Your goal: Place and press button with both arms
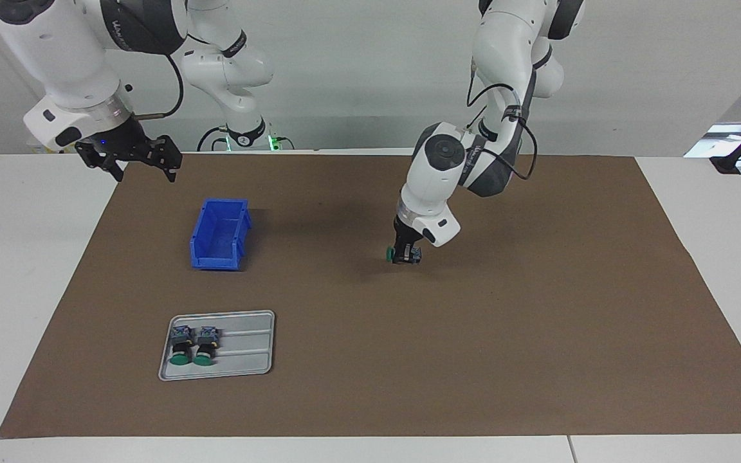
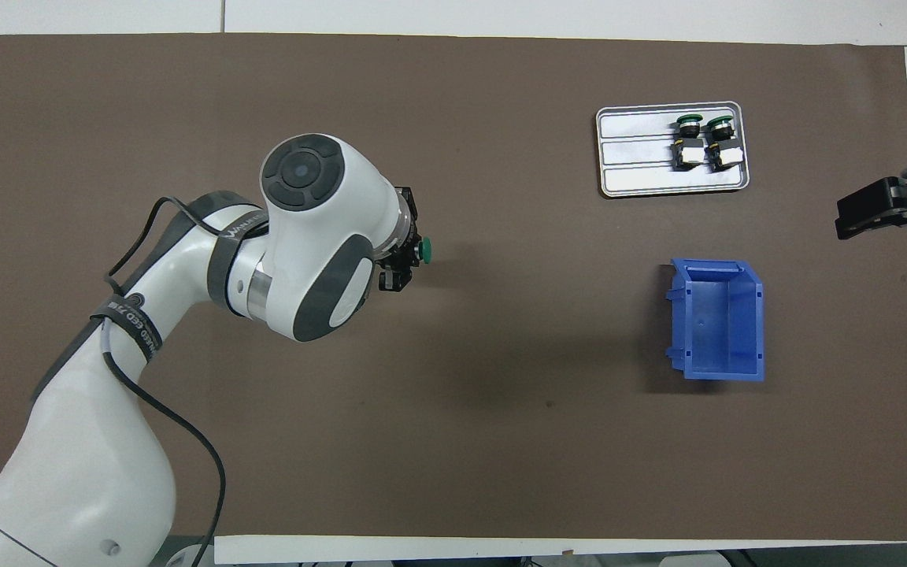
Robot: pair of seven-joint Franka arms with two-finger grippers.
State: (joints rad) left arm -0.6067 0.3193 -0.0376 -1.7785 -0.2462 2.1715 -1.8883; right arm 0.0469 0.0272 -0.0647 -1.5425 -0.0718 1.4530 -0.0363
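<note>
In the facing view, the left tool (image 1: pixel 406 256) pinches the button (image 1: pixel 399 255) low over the brown mat (image 1: pixel 538 308) near the middle of the desk (image 1: pixel 23 270), green cap turned sideways toward the right arm's end. It is held clear of the mat — so placing looks under way, not finished. The right tool (image 1: pixel 131 159) waits with fingers spread above the mat's corner, near the blue bin (image 1: pixel 219 234); pressing is not yet begun.

In the overhead view, the left tool (image 2: pixel 400 264) grips the button (image 2: pixel 420 251) — cap pointing to the bin (image 2: pixel 717 319). Two more buttons (image 2: pixel 704 142) lie on the grey tray (image 2: pixel 642 157), untouched. The right tool (image 2: pixel 886 207) hangs at the mat's edge.
</note>
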